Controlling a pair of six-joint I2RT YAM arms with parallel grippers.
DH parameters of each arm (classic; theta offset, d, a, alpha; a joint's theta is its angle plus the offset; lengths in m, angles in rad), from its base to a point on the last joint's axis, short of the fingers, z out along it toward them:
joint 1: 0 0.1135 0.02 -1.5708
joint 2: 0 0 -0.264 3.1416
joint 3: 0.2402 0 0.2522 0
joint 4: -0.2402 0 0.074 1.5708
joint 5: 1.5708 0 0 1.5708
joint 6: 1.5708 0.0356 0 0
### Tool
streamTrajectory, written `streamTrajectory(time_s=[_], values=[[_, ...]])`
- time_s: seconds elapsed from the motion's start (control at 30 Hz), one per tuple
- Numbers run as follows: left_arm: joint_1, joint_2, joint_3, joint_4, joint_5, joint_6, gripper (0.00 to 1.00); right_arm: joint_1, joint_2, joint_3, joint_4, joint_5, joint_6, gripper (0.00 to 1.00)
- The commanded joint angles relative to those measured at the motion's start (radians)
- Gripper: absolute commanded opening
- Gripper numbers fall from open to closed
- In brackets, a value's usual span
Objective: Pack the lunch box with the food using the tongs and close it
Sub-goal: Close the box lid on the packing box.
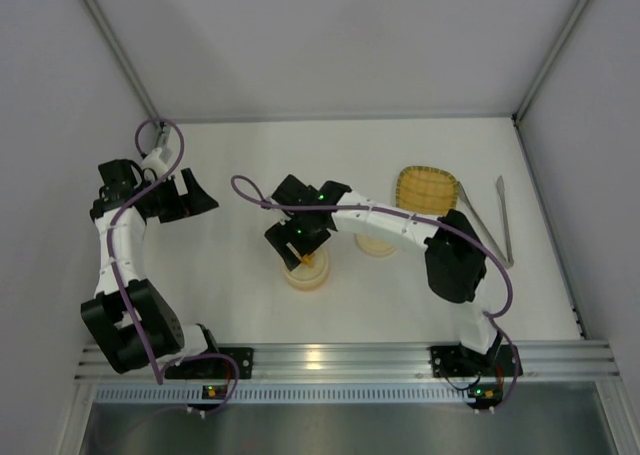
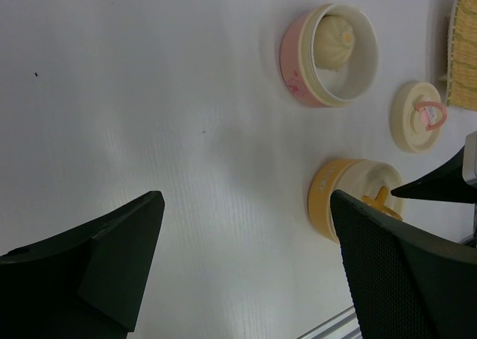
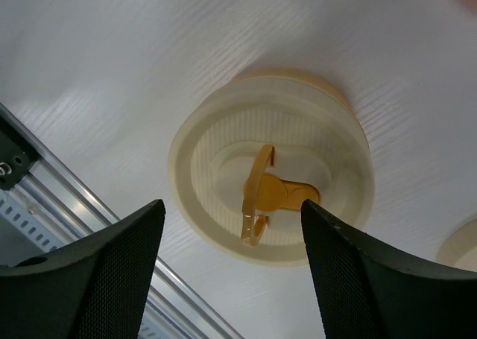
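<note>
The right gripper point(image 3: 231, 208) hangs with its fingers spread on either side of the orange loop handle point(image 3: 264, 194), pinching nothing. Under it the cream lid point(image 3: 216, 141) sits flat on the orange box point(image 2: 326, 199), so that one looks closed; what is inside cannot be seen. Just beyond, the pink box point(image 2: 292, 62) stands open with the pale bun point(image 2: 333, 39) inside and its pink-ringed lid point(image 2: 414, 119) lying beside it on the table point(image 1: 250, 305); that closing is left. The tongs point(image 1: 505, 220) lie beside the yellow tray point(image 1: 427, 188). The left gripper point(image 2: 246, 201) waits wide open and empty.
</note>
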Motion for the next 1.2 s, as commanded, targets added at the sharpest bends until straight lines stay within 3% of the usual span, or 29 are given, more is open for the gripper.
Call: streamTrajectory(time_s=[0.0, 0.17, 0.27, 0.37, 0.4, 0.5, 0.77, 1.17], values=[[0.007, -0.001, -0.007, 0.034, 0.021, 0.009, 0.98, -0.009, -0.101, 0.026, 0.011, -0.032, -0.064, 0.74], [0.007, -0.010, -0.005, 0.025, 0.024, 0.018, 0.98, -0.042, -0.167, 0.009, 0.043, -0.092, -0.137, 0.70], [0.007, -0.018, -0.008, 0.022, 0.025, 0.026, 0.98, -0.058, -0.186, -0.002, 0.052, -0.135, -0.167, 0.59], [0.007, -0.021, -0.008, 0.020, 0.024, 0.026, 0.98, -0.072, -0.207, -0.043, 0.086, -0.161, -0.190, 0.38], [0.007, -0.024, -0.007, 0.020, 0.025, 0.024, 0.98, -0.075, -0.210, -0.064, 0.097, -0.161, -0.193, 0.25], [0.006, -0.027, -0.007, 0.022, 0.022, 0.022, 0.98, -0.083, -0.187, -0.068, 0.095, -0.081, -0.191, 0.00], [0.007, -0.020, -0.004, 0.023, 0.021, 0.018, 0.98, -0.062, -0.095, -0.014, 0.025, 0.028, -0.193, 0.00], [0.007, -0.021, -0.013, 0.023, 0.016, 0.025, 0.98, -0.016, -0.040, 0.005, 0.017, -0.029, -0.194, 0.00]])
